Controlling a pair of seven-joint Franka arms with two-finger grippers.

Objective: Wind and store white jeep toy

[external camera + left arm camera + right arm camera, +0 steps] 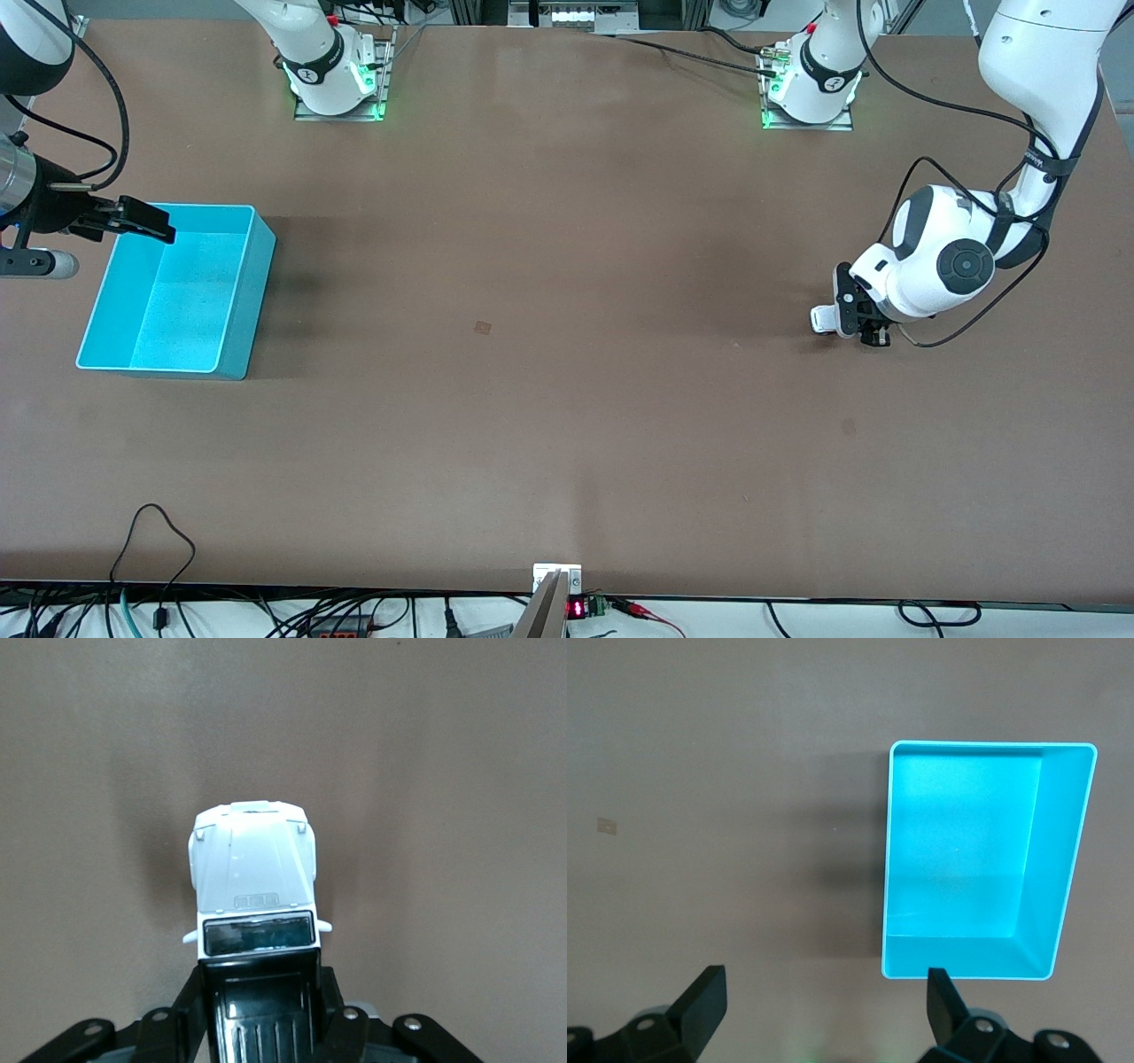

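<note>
- Two arms are working here, and we're seeing the left gripper (pixel 266 1010) pinching the white jeep toy (pixel 255 881) by its black ribbed roof, low at the table (pixel 567 425) near the left arm's end.
- We're guessing the winding step is in hand: rolling the wheels backward along the table while keeping the pinch firm.
- The right gripper (pixel 824 1001) is waiting, fingers spread wide, over the empty teal bin (pixel 244 292) at the right arm's end.
- Next we're needing a long carry across to that bin.
</note>
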